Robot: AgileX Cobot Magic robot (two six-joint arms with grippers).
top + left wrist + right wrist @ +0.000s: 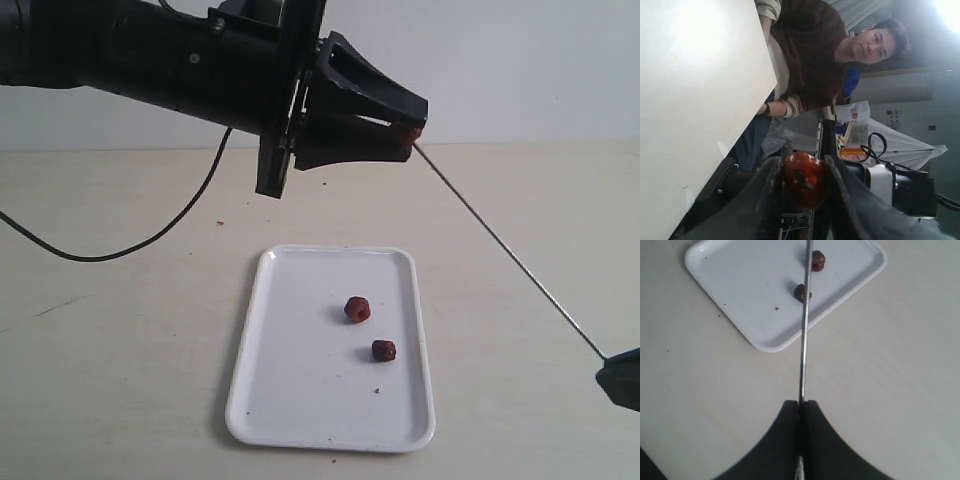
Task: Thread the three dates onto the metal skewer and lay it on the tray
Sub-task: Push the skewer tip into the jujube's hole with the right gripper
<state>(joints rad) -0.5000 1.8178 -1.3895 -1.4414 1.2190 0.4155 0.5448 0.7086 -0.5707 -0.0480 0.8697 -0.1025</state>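
**One date clamped at the skewer's tip, two lying on the tray**

The left gripper (408, 128), a matte black wedge-shaped claw on a thick black arm, reached in from the upper left of the exterior view. It was clenched on the third date (804, 179), a glossy, wrinkled, reddish-brown lump squeezed between its two dark fingers.

The metal skewer (500, 245), a very thin, straight grey rod, slanted from that date near the upper middle of the frame down to the lower right edge. There the right gripper (801, 407) pinched it with the jaws closed tight together. The rod's far end reached the third date; whether it had pierced the fruit could not be told.

The tray (300, 340) lay flat in the lower middle of the frame: smooth white, rectangular, with rounded corners and a low rim. On its right half rested the two dates (357, 309), small, dark and crinkled, near each other but apart, with a few dark specks close by.

The tabletop (120, 350) was pale cream and matte, faintly scuffed. A thin black cable (150, 240) looped over it on the left, and a plain light wall (520, 60) rose behind. In the left wrist view a person (840, 55) in a dark brown sweater sat past the tabletop's edge
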